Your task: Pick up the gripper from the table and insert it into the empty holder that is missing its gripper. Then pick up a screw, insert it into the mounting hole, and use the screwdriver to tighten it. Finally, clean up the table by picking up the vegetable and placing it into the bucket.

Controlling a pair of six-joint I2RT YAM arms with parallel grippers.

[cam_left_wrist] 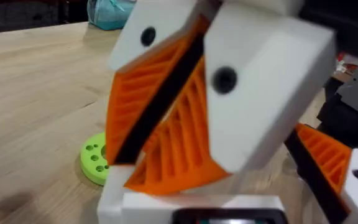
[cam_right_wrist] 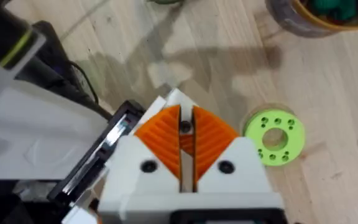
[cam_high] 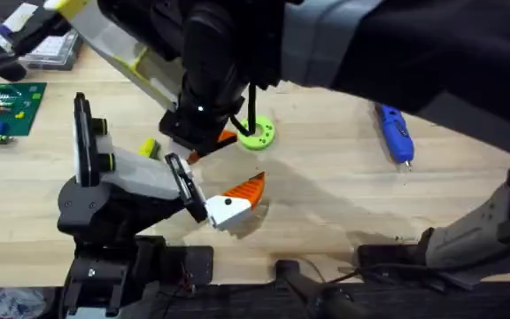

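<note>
My right gripper (cam_high: 209, 146) reaches across from the right and hangs just above my left gripper (cam_high: 233, 202) at the table's middle. Its orange ribbed fingers (cam_right_wrist: 160, 130) are pressed together on the gripper, whose white block (cam_left_wrist: 191, 204) shows under their tips. Beside it stands the left arm's own orange finger (cam_left_wrist: 325, 158), set wide apart from that block. The blue screwdriver (cam_high: 395, 133) lies alone on the right. The bucket (cam_right_wrist: 319, 15), orange-rimmed and teal inside, stands beyond the lime-green ring (cam_right_wrist: 275, 137). The screw is out of view.
The lime-green ring (cam_high: 257, 133) lies just right of the grippers. The small yellow vegetable (cam_high: 149, 148) sits to their left. A green circuit board (cam_high: 7, 108) and boxes occupy the far left. Bare wood surrounds the screwdriver.
</note>
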